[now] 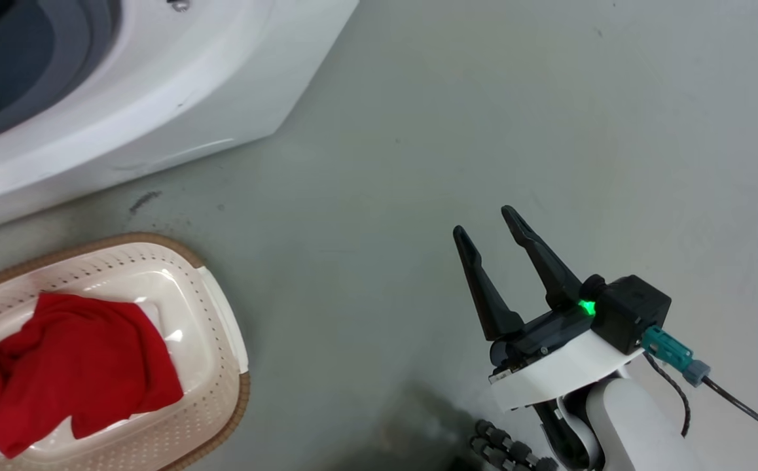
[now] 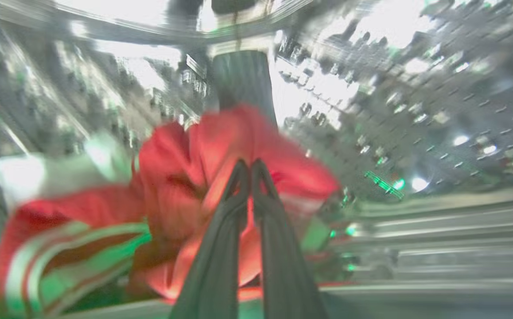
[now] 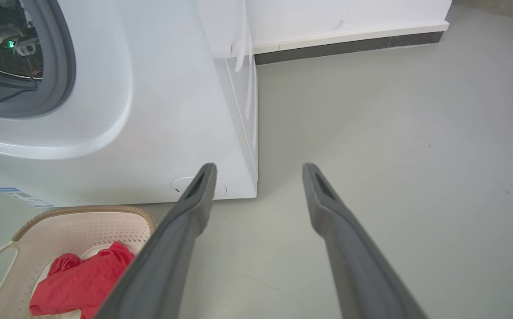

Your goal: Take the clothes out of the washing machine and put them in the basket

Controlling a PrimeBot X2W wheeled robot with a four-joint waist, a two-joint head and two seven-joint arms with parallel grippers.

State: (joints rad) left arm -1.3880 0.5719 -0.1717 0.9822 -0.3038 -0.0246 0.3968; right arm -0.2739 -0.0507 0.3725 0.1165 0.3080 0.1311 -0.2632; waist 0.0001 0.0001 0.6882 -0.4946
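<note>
Grey smooth floor (image 1: 418, 163) lies under everything, with a white wall and a dark skirting behind in the right wrist view. At the far left stands the washing machine (image 1: 156, 98), its mouth open. Inside it, in the left wrist view, the left hand (image 2: 248, 162) is deep in the shiny perforated drum (image 2: 438, 110). Its two fingers are pressed together, and a fold of a red bundle (image 2: 185, 168) seems to be caught between them. The picture is blurred, so the grip cannot be called sure. From the fingers the bundle spreads toward that view's left, where a white striped trim (image 2: 61, 257) hangs lower.

Just in front of the machine, on the floor, sits the basket (image 1: 218, 307). One red garment (image 1: 78, 366) lies in it already, draped over its left part, and the right part of its bottom is bare.

Farther right, well apart from the basket, the right hand (image 1: 484, 220) hovers over bare floor with its fingers spread and nothing between them.

The coming move probably turns on this: the basket lies below the machine's mouth and close before it, on the left arm's side. The left hand is therefore much nearer to it than the right. The bundle would have to come back through the grey ring and then down, and the trailing trim could catch there.
</note>
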